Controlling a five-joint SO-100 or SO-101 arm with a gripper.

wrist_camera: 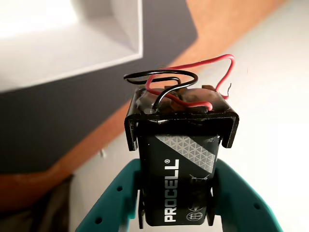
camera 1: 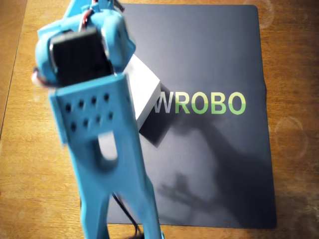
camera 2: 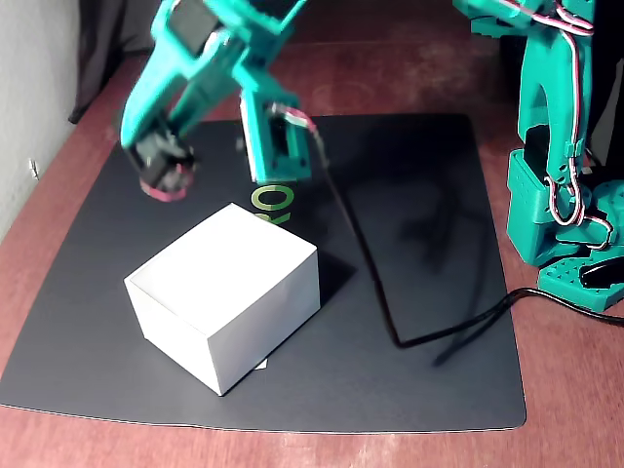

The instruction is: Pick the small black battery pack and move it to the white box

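The pincer clamps the battery pack aloft, just short of the box; released here, I judge it would miss, landing on the mat.

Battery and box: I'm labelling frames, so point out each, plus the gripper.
battery (wrist_camera: 176,186), wrist view, printed front face.
box (camera 2: 229,263), fixed view, top face.
gripper (wrist_camera: 176,212), wrist view, between the fingertips.

Black battery pack lettered PROCELL, red and black wires looped at its far end, held aloft between two teal fingers, white open box on dark mat, below and beside it
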